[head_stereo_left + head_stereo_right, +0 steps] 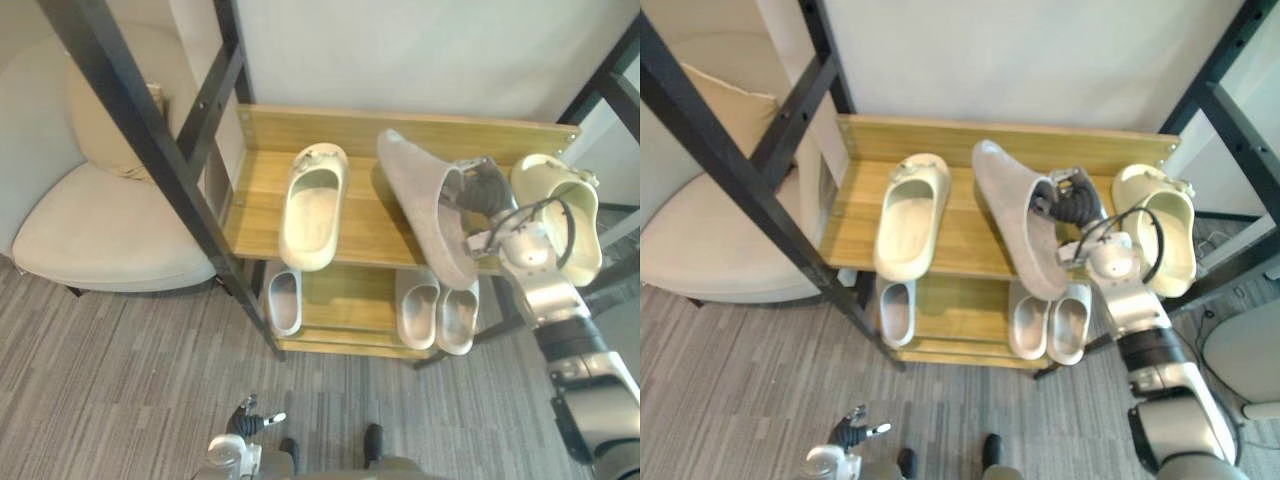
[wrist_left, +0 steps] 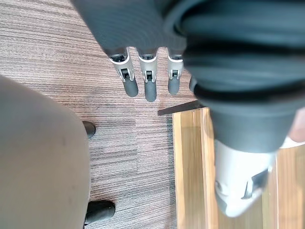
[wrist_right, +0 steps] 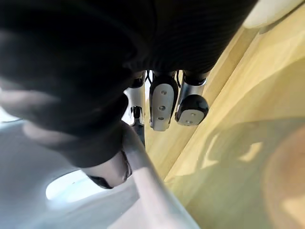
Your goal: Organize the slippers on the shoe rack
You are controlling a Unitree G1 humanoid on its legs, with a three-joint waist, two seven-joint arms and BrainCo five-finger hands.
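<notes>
The wooden shoe rack's top shelf [image 1: 258,205] carries a cream slipper [image 1: 312,205] lying flat on its left part. Another cream slipper [image 1: 560,215] rests at the shelf's right end. Between them a grey-soled slipper [image 1: 425,205] stands tilted on its edge, sole towards the left. My right hand [image 1: 478,190] is shut on its rim; in the right wrist view the fingers [image 3: 162,102] and thumb pinch that pale rim [image 3: 143,191]. On the lower shelf one slipper [image 1: 284,300] lies at the left and a pair [image 1: 438,315] at the right. My left hand [image 1: 245,420] hangs low, its fingers [image 2: 150,86] straight.
A slanted black frame post [image 1: 150,140] crosses in front of the rack's left side. A cream armchair [image 1: 100,230] stands to the left. More black framing [image 1: 610,90] rises at the right. Grey striped carpet [image 1: 120,380] lies before the rack.
</notes>
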